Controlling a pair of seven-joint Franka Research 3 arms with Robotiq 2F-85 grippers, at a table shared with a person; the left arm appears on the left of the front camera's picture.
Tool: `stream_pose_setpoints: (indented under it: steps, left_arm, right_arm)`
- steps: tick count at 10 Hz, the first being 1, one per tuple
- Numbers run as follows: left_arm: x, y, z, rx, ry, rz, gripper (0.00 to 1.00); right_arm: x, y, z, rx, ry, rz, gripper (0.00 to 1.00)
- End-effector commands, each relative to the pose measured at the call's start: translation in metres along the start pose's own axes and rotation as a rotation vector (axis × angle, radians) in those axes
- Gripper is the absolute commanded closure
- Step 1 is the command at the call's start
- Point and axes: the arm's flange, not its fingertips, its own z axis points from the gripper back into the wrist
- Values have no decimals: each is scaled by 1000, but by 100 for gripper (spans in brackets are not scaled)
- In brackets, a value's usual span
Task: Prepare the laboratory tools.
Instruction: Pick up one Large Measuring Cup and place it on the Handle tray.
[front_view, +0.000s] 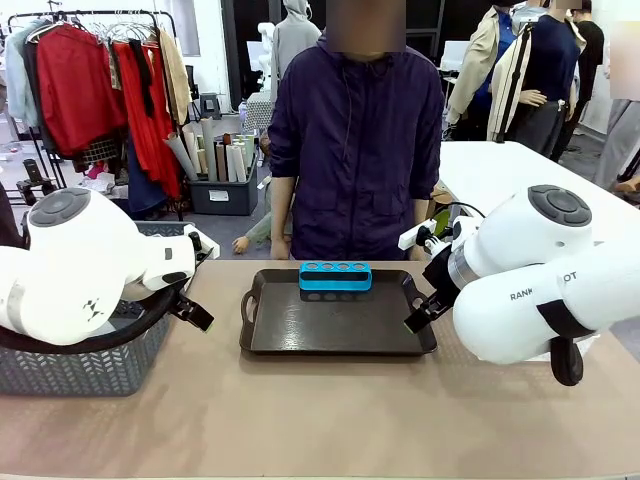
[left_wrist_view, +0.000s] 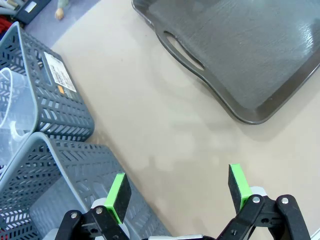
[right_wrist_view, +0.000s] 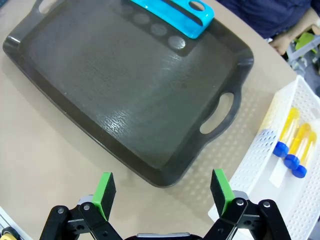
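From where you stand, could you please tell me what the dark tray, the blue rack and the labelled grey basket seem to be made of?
The tray looks like moulded plastic: dark grey and finely textured, with a soft sheen and cut-out handles. The blue rack is probably glossy plastic, as it is smooth and catches the light. The grey basket seems to be matte plastic, given its moulded lattice walls.

This is a robot test station set up in a large open workroom. Two white robot arms (front_view: 70, 265) stand at a beige tabletop (front_view: 320, 420) that carries a dark plastic tray (front_view: 330, 325) and a blue tube rack (front_view: 335, 275). Small amber tubes with blue caps (right_wrist_view: 299, 141) lie in a white lattice basket (right_wrist_view: 255, 170) on the right. At the far left are a metal clothes rail hung with red garments (front_view: 90, 80) and a dark bin of rolled sheets (front_view: 222, 185). At the far right is a white table (front_view: 500, 165).
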Motion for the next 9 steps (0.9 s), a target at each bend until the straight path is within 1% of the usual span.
stream_pose_setpoints:
  steps: [1, 3, 6, 7, 9]
  left_arm:
    - [0, 0, 0, 0, 0, 0, 0]
    - [0, 0, 0, 0, 0, 0, 0]
    - [5, -4, 14, -32, -26, -48, 0]
    - [6, -5, 22, -44, -17, -77, 0]
    - [14, -3, 35, -69, -15, -116, 0]
  right_arm:
    - [0, 0, 0, 0, 0, -1, 0]
    - [0, 0, 0, 0, 0, 0, 0]
    - [6, -3, 12, -64, 76, 24, 0]
    - [7, -4, 12, -51, 72, 29, 0]
    - [8, 0, 14, -98, 106, 27, 0]
